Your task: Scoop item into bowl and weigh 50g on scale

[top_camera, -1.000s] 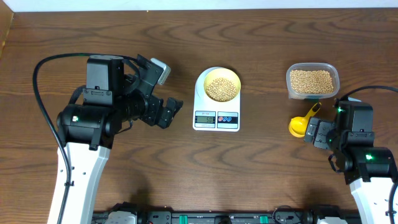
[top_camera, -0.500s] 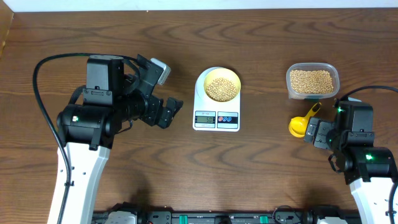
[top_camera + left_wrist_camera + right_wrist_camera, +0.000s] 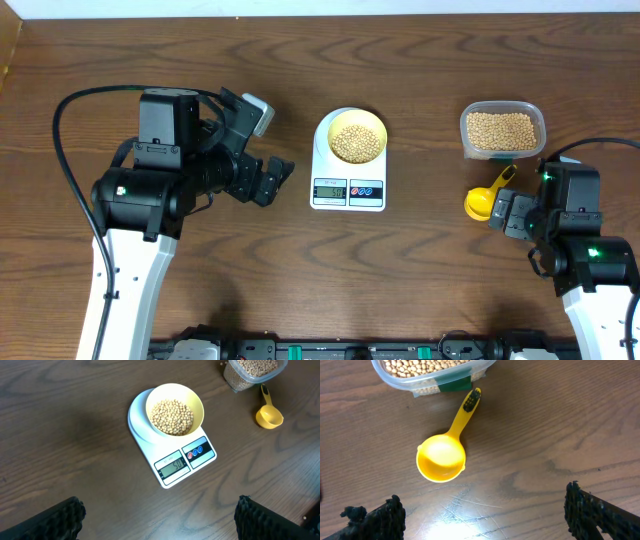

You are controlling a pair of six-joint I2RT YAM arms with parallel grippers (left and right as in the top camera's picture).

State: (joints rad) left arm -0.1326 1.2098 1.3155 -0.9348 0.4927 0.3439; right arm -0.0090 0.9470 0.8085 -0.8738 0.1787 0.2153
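1. Nothing has shifted over the last second. My left gripper [image 3: 162, 522] hangs with its fingers spread wide and empty, toward the left edge of the bench [image 3: 420, 280]. My right gripper [image 3: 485, 515] is likewise spread and empty, near the right edge.
2. The bowl [image 3: 197, 402] sits on the scale [image 3: 200, 457], mid-bench toward the far edge, with a heap of beans [image 3: 172, 416] inside.
3. The scoop [image 3: 441, 460] lies empty on the bench just in front of my right gripper. Its handle points at the plastic tub [image 3: 435, 380] of beans near the far right corner.
4. The display [image 3: 173, 465] shows what looks like 50. The tiny print above the digits is too small to read.
5. Beside it are one red and two blue buttons, their markings unreadable. A green label [image 3: 452, 385] on the tub shows no legible text.
6. With everything still, both grippers off and that reading, I judge the weighing finished.
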